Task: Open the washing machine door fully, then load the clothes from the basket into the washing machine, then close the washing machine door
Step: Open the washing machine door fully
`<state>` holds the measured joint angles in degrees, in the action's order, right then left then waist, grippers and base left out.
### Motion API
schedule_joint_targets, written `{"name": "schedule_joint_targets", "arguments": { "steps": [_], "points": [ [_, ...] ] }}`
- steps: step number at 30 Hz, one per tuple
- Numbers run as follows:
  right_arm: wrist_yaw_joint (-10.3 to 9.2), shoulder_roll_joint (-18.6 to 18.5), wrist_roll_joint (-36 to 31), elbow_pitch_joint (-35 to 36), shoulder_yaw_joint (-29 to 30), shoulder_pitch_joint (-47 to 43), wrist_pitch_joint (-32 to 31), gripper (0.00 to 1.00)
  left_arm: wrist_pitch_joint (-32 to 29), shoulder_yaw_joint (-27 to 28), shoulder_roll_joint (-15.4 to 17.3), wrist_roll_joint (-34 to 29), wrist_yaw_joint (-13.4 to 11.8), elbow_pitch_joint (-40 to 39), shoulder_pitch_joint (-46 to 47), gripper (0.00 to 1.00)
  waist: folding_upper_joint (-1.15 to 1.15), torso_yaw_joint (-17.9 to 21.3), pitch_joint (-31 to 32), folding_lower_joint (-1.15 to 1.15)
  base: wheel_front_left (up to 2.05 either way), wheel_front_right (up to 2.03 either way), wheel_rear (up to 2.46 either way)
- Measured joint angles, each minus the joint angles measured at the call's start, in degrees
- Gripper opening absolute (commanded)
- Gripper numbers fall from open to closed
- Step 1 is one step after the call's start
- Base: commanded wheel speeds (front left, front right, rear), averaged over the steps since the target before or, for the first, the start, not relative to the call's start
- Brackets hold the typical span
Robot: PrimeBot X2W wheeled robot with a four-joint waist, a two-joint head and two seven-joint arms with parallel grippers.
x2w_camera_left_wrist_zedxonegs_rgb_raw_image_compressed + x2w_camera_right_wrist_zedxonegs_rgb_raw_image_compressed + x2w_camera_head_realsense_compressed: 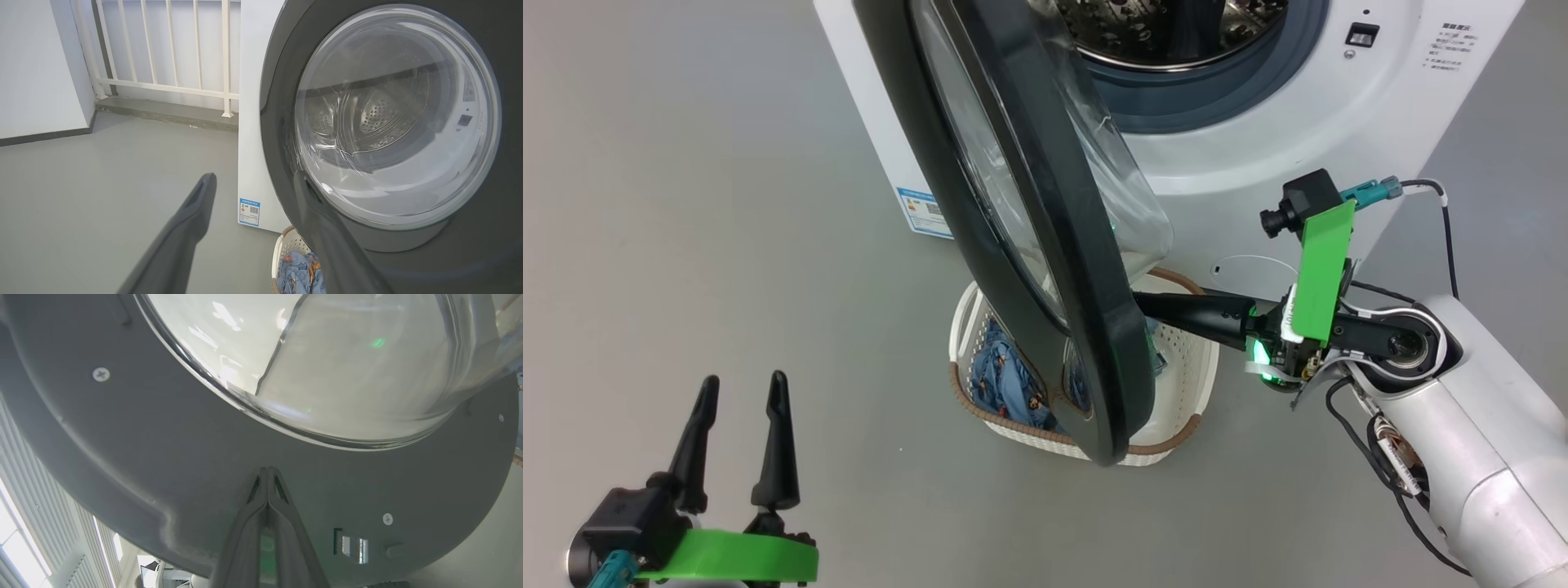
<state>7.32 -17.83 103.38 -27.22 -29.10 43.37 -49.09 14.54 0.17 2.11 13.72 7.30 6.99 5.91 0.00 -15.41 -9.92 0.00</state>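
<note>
The washing machine (1258, 147) stands at the top, its steel drum (1168, 33) exposed. The washing machine door (1045, 245), black-rimmed with a glass bowl, stands partly swung out over the basket (1184, 367). My right gripper (1142, 302) is shut, its tips pressed against the door's grey inner face (163, 449) just below the glass; the joined tips of that gripper (267, 471) hold nothing. My left gripper (739, 392) hangs open and empty at lower left, facing the door's outer side (278, 102). Light-blue clothes (1005, 384) lie in the basket, partly hidden by the door.
Grey floor (686, 204) spreads left of the machine. A white railing (163, 61) and a white wall (36, 69) stand behind it. A blue sticker (249, 212) marks the machine's lower left corner, and a round white cap (1258, 273) sits low on its front.
</note>
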Motion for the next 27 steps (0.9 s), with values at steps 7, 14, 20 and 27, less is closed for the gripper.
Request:
{"name": "schedule_joint_targets", "arguments": {
  "steps": [7,14,20,27],
  "points": [
    [0.00,0.91,0.18,0.65,-0.35,-0.23,-0.24,0.00,0.00,0.04,-0.11,0.00,0.00,0.08,-0.01,1.00,0.00,-1.70,0.25,0.00,0.00,0.00,0.00],
    [0.00,2.16,0.89,0.73,-0.74,-1.29,-0.22,0.00,0.00,-0.03,-0.13,0.00,0.00,0.55,-0.33,1.00,0.00,-3.65,1.14,0.00,0.00,0.00,0.00],
    [0.00,3.50,0.96,0.76,-0.83,-2.32,-0.22,0.00,0.00,-0.04,-0.14,0.00,0.00,0.83,-1.16,1.00,0.00,-5.46,1.93,0.00,0.00,0.00,0.00],
    [0.00,4.54,0.94,0.65,-1.26,-2.43,-0.23,0.00,0.00,-0.07,-0.13,0.00,0.00,1.21,-1.22,1.00,0.00,-7.09,2.61,0.00,0.00,0.00,0.00]
  ]
}}
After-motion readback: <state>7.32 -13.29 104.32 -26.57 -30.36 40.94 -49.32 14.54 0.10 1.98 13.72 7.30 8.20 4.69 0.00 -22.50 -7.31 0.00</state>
